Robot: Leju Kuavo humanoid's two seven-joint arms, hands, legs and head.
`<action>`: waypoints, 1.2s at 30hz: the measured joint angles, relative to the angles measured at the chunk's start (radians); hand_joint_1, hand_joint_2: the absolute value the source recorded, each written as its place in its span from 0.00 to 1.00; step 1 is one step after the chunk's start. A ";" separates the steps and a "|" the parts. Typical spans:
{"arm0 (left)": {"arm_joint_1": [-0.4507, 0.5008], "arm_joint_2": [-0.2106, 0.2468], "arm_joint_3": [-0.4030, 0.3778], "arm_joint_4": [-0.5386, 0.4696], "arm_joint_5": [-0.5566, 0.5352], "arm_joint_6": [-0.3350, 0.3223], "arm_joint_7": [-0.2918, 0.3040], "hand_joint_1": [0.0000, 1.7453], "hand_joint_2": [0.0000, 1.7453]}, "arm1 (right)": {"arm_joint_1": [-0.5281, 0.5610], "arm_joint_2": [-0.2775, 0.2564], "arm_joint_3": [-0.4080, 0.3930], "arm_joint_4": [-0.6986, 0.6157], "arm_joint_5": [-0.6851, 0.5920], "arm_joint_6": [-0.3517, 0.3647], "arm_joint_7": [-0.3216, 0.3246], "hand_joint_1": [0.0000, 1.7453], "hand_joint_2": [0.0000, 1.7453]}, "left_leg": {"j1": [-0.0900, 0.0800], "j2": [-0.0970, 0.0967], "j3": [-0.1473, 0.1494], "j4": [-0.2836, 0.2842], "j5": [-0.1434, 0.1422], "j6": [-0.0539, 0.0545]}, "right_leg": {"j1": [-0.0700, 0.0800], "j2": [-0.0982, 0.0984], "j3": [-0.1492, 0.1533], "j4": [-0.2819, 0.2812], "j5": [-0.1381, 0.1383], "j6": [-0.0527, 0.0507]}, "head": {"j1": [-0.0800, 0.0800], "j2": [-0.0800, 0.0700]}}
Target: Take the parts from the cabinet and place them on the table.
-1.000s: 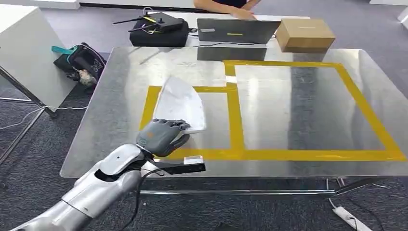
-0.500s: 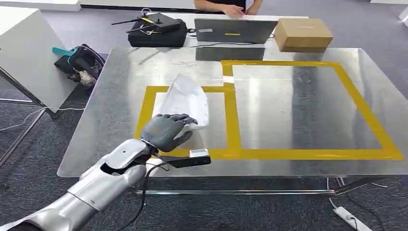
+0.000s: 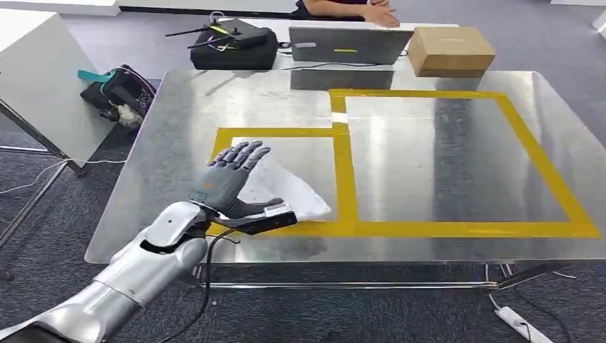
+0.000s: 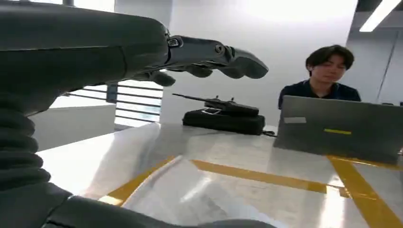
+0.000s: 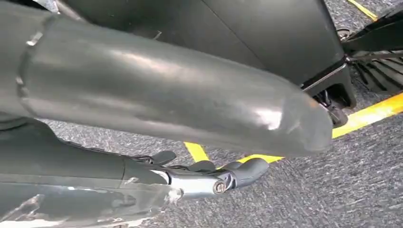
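Observation:
A white, flat, fan-shaped part (image 3: 294,190) lies on the metal table (image 3: 179,128), inside the smaller yellow-taped square (image 3: 223,137) near its front right corner. My left hand (image 3: 229,180) is just left of the part and over its near edge, with the fingers (image 3: 241,154) spread and raised and nothing in them. From the left wrist camera, those fingers (image 4: 216,53) hover above the table surface, apart from the thumb (image 4: 119,216). My right hand (image 5: 209,176) hangs over the carpet, holding nothing, with its fingers away from the thumb.
At the table's far edge are a laptop (image 3: 350,44), a cardboard box (image 3: 451,50) and a black case (image 3: 234,44). A person (image 4: 328,71) sits behind the laptop. A bag (image 3: 118,91) and a white panel (image 3: 36,78) are at the left. A larger taped square (image 3: 532,161) lies to the right.
My left hand has let go of the white part and spread its fingers upward. The part has dropped from tilted to flat and lies nearer the table's front edge.

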 joint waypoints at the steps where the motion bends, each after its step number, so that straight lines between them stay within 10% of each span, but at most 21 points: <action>1: 0.001 0.001 0.004 0.002 0.000 0.002 0.000 0.00 0.00 | 0.001 0.001 0.000 0.000 -0.002 0.000 0.000 0.00 0.00 | -0.008 0.000 -0.003 0.006 -0.006 0.009 | -0.004 0.000 0.004 -0.012 0.004 0.009 | 0.000 0.000; 4: 0.005 0.002 0.027 0.008 0.018 0.006 0.000 0.00 0.00 | 0.001 0.002 0.000 0.000 -0.008 -0.005 0.000 0.00 0.00 | 0.000 0.005 0.012 -0.032 0.025 0.029 | -0.006 -0.001 -0.008 -0.004 -0.005 0.019 | 0.002 0.000; 7: 0.009 0.005 0.044 0.018 0.027 0.007 -0.002 0.00 0.00 | 0.004 0.002 0.000 0.000 -0.012 -0.007 0.001 0.00 0.00 | -0.002 0.005 0.009 -0.037 0.029 0.035 | -0.001 -0.001 -0.095 0.213 -0.131 0.011 | 0.006 0.000; 9: 0.018 0.008 0.051 0.026 0.029 0.007 -0.005 0.00 0.00 | 0.008 0.002 0.000 0.000 -0.013 -0.009 0.004 0.00 0.00 | -0.003 0.005 0.004 -0.035 0.031 0.031 | -0.001 -0.001 -0.133 0.311 -0.155 0.014 | 0.007 0.000; 12: 0.022 0.013 0.064 0.034 0.029 0.007 -0.005 0.00 0.00 | 0.007 0.002 0.000 0.000 -0.013 -0.009 0.004 0.00 0.00 | 0.008 0.004 -0.008 -0.023 0.034 0.017 | -0.006 -0.002 -0.031 0.130 -0.054 0.022 | 0.006 0.000; 14: 0.019 0.015 0.068 0.034 0.029 0.008 -0.005 0.00 0.00 | 0.002 0.002 0.000 0.000 -0.013 -0.009 0.004 0.00 0.00 | 0.003 0.000 -0.025 -0.003 0.029 -0.004 | -0.003 0.008 0.034 0.039 -0.055 0.025 | 0.012 0.000; 18: 0.022 0.022 0.073 0.039 0.029 0.016 -0.005 0.00 0.00 | 0.003 0.002 0.000 0.000 -0.014 -0.013 0.004 0.00 0.00 | 0.007 -0.003 -0.037 0.005 0.046 -0.023 | -0.003 0.013 0.001 0.060 -0.043 -0.013 | 0.010 0.000; 20: 0.024 0.028 0.085 0.041 0.029 0.019 -0.005 0.00 0.00 | 0.003 0.002 0.000 0.000 -0.015 -0.014 0.004 0.00 0.00 | 0.008 0.004 -0.061 0.054 -0.017 -0.030 | -0.003 0.011 -0.014 0.058 -0.031 -0.036 | 0.008 0.000; 24: 0.032 0.037 0.092 0.045 0.029 0.024 -0.010 0.00 0.00 | 0.005 0.002 0.000 0.000 -0.017 -0.018 0.004 0.00 0.00 | 0.007 0.004 -0.151 0.330 -0.168 -0.031 | 0.008 0.004 -0.052 0.057 -0.002 -0.052 | 0.008 0.000; 26: 0.038 0.043 0.096 0.047 0.029 0.024 -0.012 0.00 0.00 | 0.005 0.002 0.000 0.000 -0.017 -0.020 0.004 0.00 0.00 | 0.005 0.004 -0.113 0.300 -0.132 -0.022 | 0.014 0.004 -0.072 0.057 0.013 -0.052 | 0.007 0.000; 28: 0.037 0.047 0.104 0.047 0.029 0.025 -0.012 0.00 0.00 | 0.005 0.002 0.000 0.000 -0.017 -0.021 0.005 0.00 0.00 | 0.001 0.004 -0.010 0.154 -0.071 -0.007 | 0.018 0.004 -0.087 0.057 0.028 -0.048 | 0.007 0.000; 30: 0.032 0.047 0.114 0.047 0.029 0.026 -0.013 0.00 0.00 | 0.004 0.002 0.000 0.000 -0.017 -0.023 0.005 0.00 0.00 | -0.008 0.003 0.079 0.021 -0.086 0.002 | 0.022 0.003 -0.098 0.059 0.040 -0.038 | 0.009 0.000; 34: 0.037 0.054 0.118 0.054 0.029 0.027 -0.013 0.00 0.00 | 0.011 0.002 0.000 0.000 -0.020 -0.023 0.007 0.00 0.00 | -0.016 0.005 0.056 0.003 -0.056 0.022 | 0.010 0.002 -0.110 0.044 0.074 -0.013 | 0.007 0.000; 36: 0.037 0.055 0.119 0.056 0.026 0.028 -0.013 0.00 0.00 | 0.016 0.002 0.000 0.000 -0.020 -0.023 0.009 0.00 0.00 | -0.016 0.007 0.038 0.003 -0.039 0.036 | 0.011 0.000 -0.139 0.106 -0.017 -0.012 | 0.013 0.000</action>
